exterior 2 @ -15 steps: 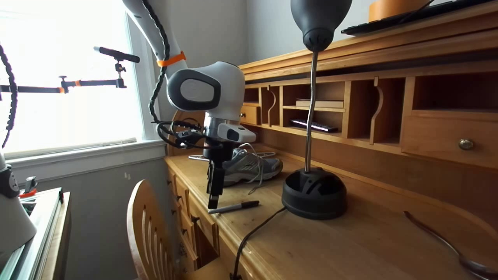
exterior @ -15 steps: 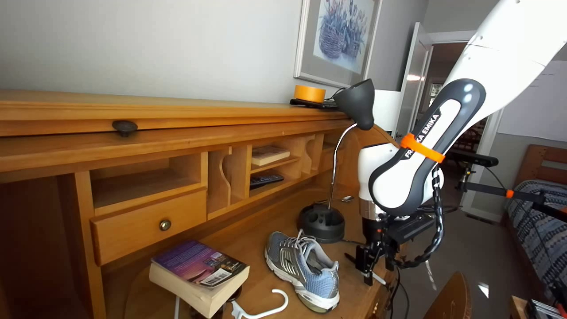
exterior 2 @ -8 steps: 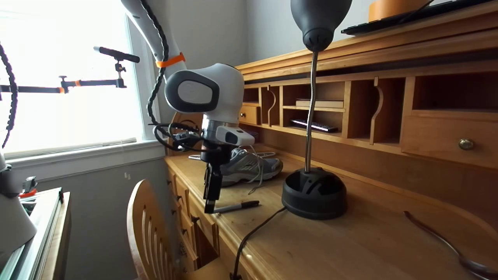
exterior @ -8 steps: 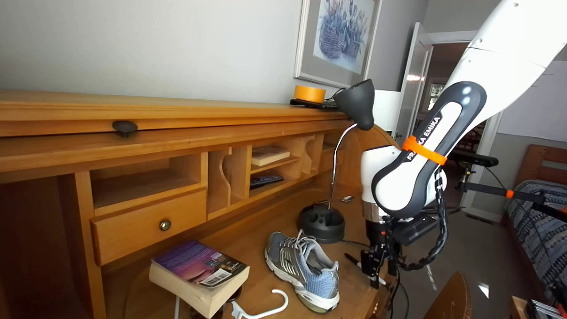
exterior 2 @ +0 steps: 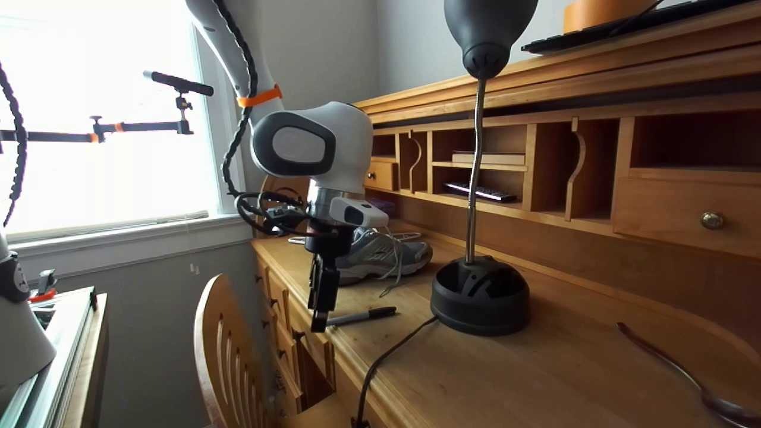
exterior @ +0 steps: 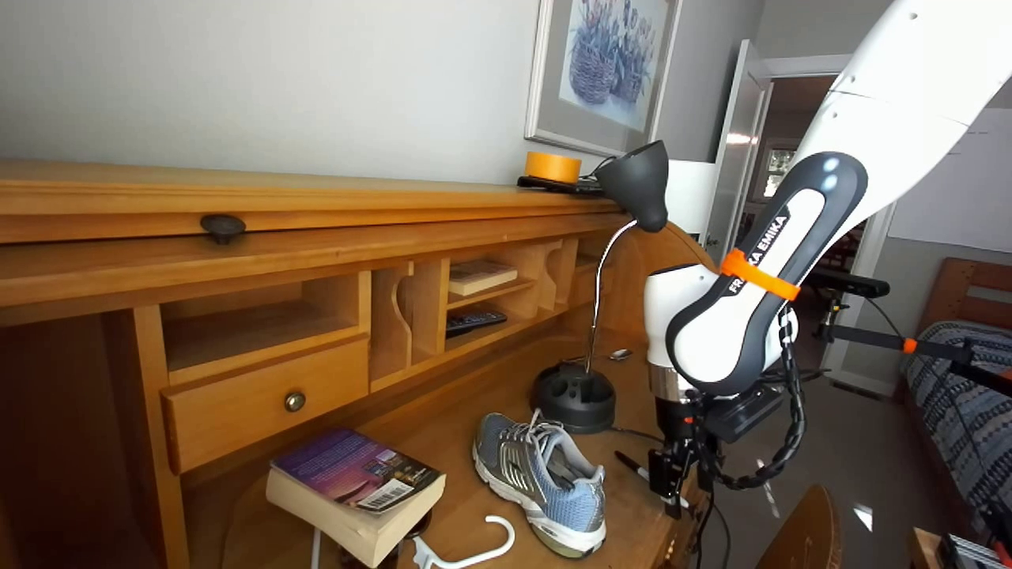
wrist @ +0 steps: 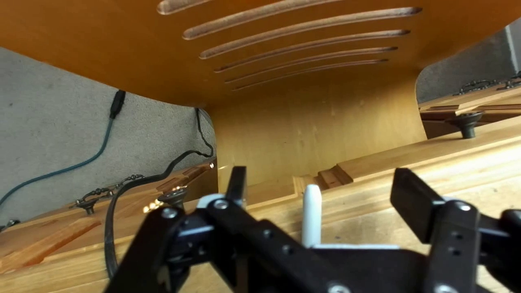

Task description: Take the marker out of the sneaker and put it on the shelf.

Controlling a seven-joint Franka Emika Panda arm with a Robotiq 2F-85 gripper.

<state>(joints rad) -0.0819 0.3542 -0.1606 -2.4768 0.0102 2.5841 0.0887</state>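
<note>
On the desk (exterior 2: 535, 374) near its front edge, marker (exterior 2: 364, 315) lies clear of the sneaker (exterior: 541, 474), black cap toward the lamp (exterior 2: 480, 306); gripper (wrist: 323, 194) points down at the marker's pale end, fingers wide apart, that end showing between them in wrist view; sneaker upright on its sole

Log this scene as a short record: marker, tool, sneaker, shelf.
Marker: lying on the desk, pale end near its front edge
Marker's dark end: towards lamp base, apart from it
Tool: open, marker's pale end between its fingers in wrist view
Sneaker: on desk, marker outside it
Shelf: bears a book, marker not yet there
</note>
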